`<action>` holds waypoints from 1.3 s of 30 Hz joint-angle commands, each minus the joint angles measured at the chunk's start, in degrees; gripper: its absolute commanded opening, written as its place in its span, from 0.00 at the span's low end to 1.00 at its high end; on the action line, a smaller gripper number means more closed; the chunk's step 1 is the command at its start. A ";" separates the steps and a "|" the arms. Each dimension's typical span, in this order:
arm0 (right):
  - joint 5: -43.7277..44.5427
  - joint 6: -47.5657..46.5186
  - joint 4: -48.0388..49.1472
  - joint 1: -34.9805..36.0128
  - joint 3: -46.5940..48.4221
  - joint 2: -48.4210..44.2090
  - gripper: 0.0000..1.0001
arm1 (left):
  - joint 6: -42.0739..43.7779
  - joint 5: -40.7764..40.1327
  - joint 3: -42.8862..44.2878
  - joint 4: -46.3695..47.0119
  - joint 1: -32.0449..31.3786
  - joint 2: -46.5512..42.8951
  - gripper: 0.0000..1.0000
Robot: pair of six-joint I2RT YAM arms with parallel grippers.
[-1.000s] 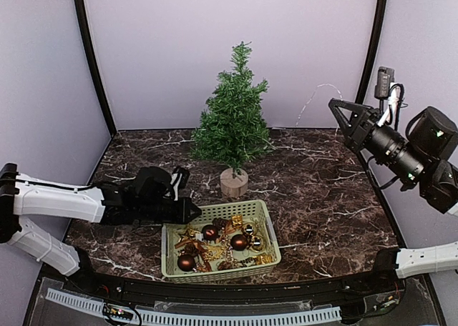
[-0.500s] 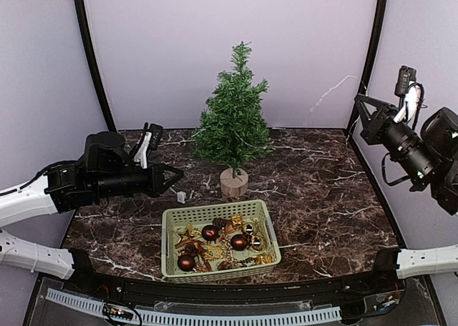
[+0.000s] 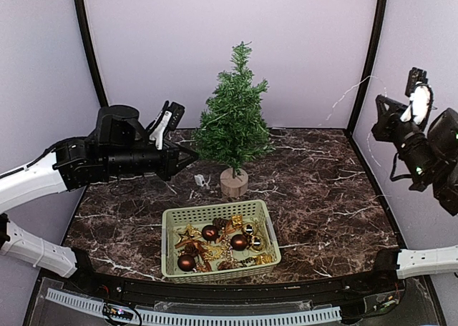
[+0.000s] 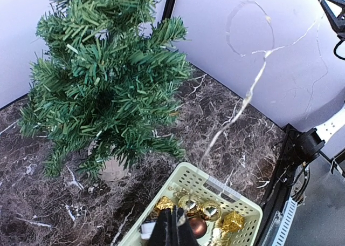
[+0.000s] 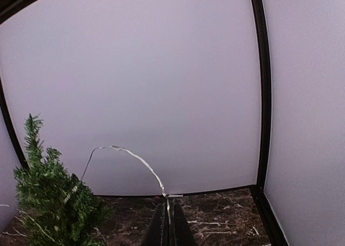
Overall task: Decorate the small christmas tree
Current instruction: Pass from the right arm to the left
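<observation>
The small christmas tree (image 3: 232, 119) stands on its wooden stump (image 3: 234, 183) at mid-table, and it fills the upper left of the left wrist view (image 4: 108, 73). My left gripper (image 3: 195, 154) hovers just left of the tree's lower branches, shut on a thin silver wire string (image 4: 245, 97). The wire runs up and across to my right gripper (image 3: 379, 104), raised at the far right and shut on its other part (image 5: 135, 159). A small white box (image 3: 200, 179) on the wire hangs just below my left gripper.
A pale green basket (image 3: 266, 222) sits in front of the tree, holding brown balls (image 3: 239, 241), gold baubles (image 4: 210, 209) and a gold star. Black frame posts (image 3: 368, 54) and purple walls close in the back and sides.
My left gripper rose from beside the basket and swung back toward the tree, carrying the hanging white box along. My right gripper moved right and upward, drawing the wire out.
</observation>
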 commanded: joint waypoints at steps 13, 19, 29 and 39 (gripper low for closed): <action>-10.24 46.79 -15.78 -12.28 -22.91 7.35 0.15 | 6.26 15.39 -1.77 4.73 6.79 2.65 0.00; -25.77 46.29 -24.71 -12.28 -18.76 6.76 0.88 | 9.94 16.33 -1.11 0.76 6.89 3.15 0.00; -58.22 31.45 -18.58 -12.28 -12.51 -1.47 0.99 | 13.86 14.68 0.27 -2.58 7.10 4.38 0.00; -40.20 33.72 -39.84 -12.29 -5.75 10.95 0.99 | 14.63 12.30 1.21 -1.90 7.70 1.93 0.00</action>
